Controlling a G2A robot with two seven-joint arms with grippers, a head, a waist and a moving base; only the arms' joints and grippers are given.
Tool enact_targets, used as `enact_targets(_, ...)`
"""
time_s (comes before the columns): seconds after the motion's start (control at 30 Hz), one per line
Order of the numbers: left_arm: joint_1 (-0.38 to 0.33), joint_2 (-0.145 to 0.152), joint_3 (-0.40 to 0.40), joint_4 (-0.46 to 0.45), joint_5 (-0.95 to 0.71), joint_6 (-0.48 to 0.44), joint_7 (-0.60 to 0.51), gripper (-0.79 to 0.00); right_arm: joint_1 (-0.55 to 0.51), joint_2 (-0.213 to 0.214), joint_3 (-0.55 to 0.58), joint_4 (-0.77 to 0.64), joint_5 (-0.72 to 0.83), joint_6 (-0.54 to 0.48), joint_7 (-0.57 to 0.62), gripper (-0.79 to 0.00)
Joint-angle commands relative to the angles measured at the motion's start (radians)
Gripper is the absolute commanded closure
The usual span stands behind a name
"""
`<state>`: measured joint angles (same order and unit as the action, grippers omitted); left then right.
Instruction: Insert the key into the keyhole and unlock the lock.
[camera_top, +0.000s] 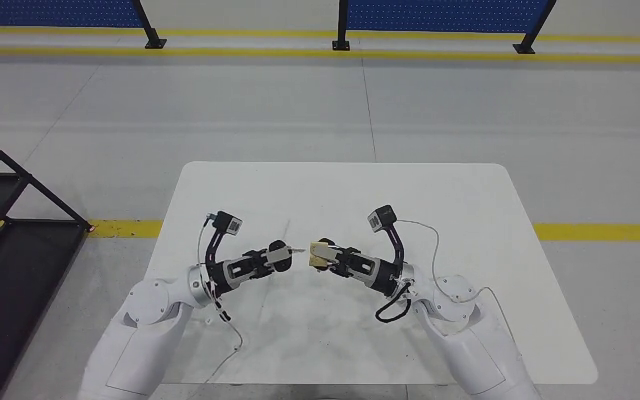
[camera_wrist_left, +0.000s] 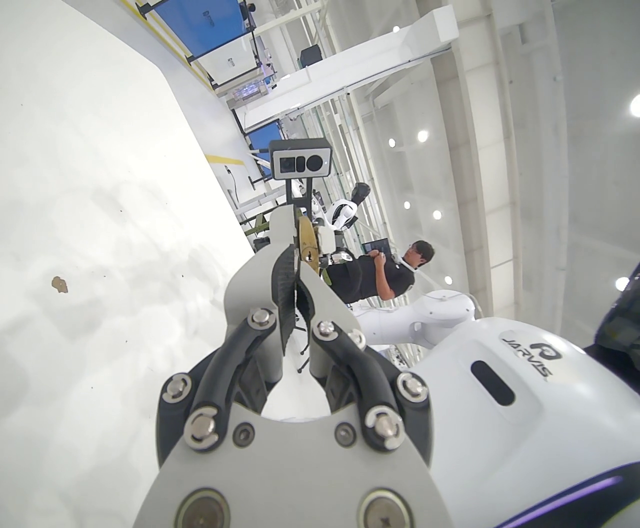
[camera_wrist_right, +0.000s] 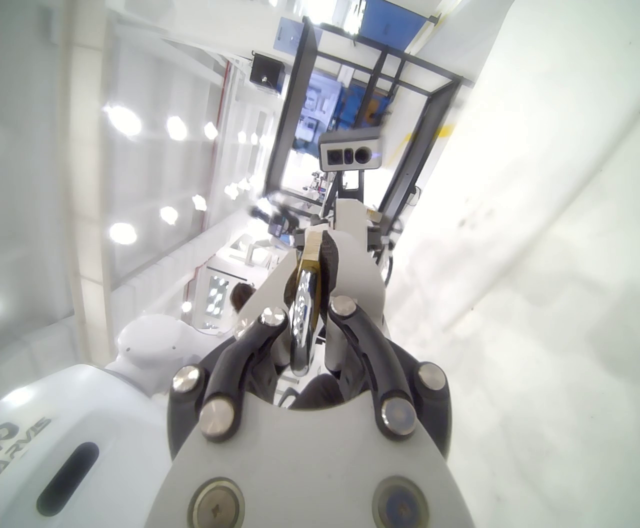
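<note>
Above the table's front middle, my left gripper (camera_top: 283, 256) is shut on a thin silver key (camera_top: 295, 247) that points toward the other arm. Facing it, my right gripper (camera_top: 332, 259) is shut on a brass padlock (camera_top: 320, 254). In the right wrist view the padlock's chrome shackle (camera_wrist_right: 302, 310) lies between the fingers and its brass body (camera_wrist_right: 310, 252) sticks out past the right gripper (camera_wrist_right: 325, 235). In the left wrist view the padlock (camera_wrist_left: 308, 240) stands right in front of the left gripper (camera_wrist_left: 295, 235). The key is hidden between the pads. Whether its tip is in the keyhole, I cannot tell.
Both grippers hang over the white table (camera_top: 450, 200), which has a small brown speck (camera_wrist_left: 60, 285) on it. A black rack (camera_top: 30, 240) stands on the floor off the table's left side. Blue barriers (camera_top: 440, 12) line the far floor.
</note>
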<state>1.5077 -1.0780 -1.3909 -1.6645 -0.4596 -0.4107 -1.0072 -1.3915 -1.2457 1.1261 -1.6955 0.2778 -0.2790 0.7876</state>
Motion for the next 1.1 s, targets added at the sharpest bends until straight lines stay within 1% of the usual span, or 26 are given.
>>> enact_targets(0.0,0.001,-0.001,0.006,-0.003,0.002,-0.003,0.007,0.0,0.0,0.0,0.0,0.0,0.0,0.0,0.0,0.0)
enact_targets(0.17,0.008,-0.001,0.018,-0.015,0.001,-0.005,0.012,0.0,0.0,0.0,0.0,0.0,0.0,0.0,0.0,0.0)
enact_targets(0.23,0.009,0.0,0.024,-0.02,-0.018,-0.001,-0.002,0.0,0.0,0.0,0.0,0.0,0.0,0.0,0.0,0.0)
enact_targets(0.67,0.017,0.002,0.019,-0.026,0.016,-0.012,0.052,0.0,0.0,0.0,0.0,0.0,0.0,0.0,0.0,0.0)
enact_targets(1.07,0.04,0.007,0.016,-0.059,0.019,-0.014,0.05,0.0,0.0,0.0,0.0,0.0,0.0,0.0,0.0,0.0)
